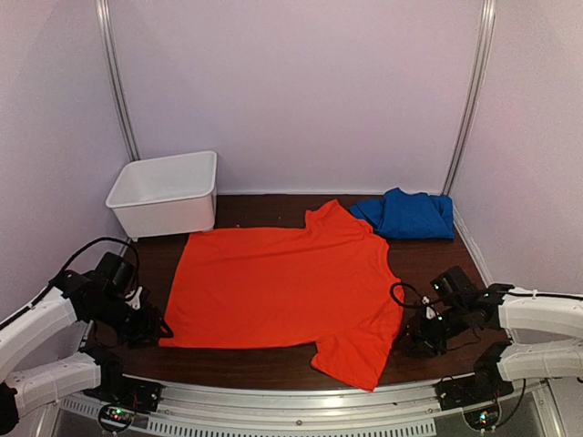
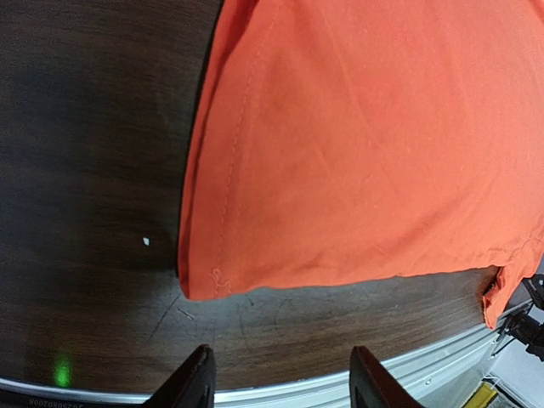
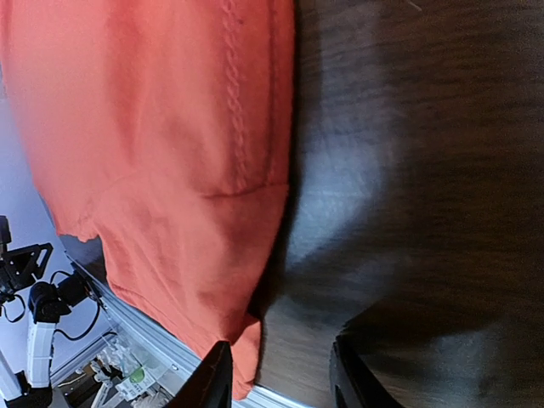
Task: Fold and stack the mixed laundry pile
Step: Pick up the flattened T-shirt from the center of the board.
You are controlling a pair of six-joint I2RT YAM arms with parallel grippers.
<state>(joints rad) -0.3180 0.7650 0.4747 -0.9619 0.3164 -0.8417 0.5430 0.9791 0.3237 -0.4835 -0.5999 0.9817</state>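
Dark table [image 1: 424,264]: orange-red T-shirt [image 1: 282,287] flat, blue garment [image 1: 407,215] behind.

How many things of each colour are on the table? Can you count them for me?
orange-red T-shirt: 1
blue garment: 1
white bin: 1
Total: 3
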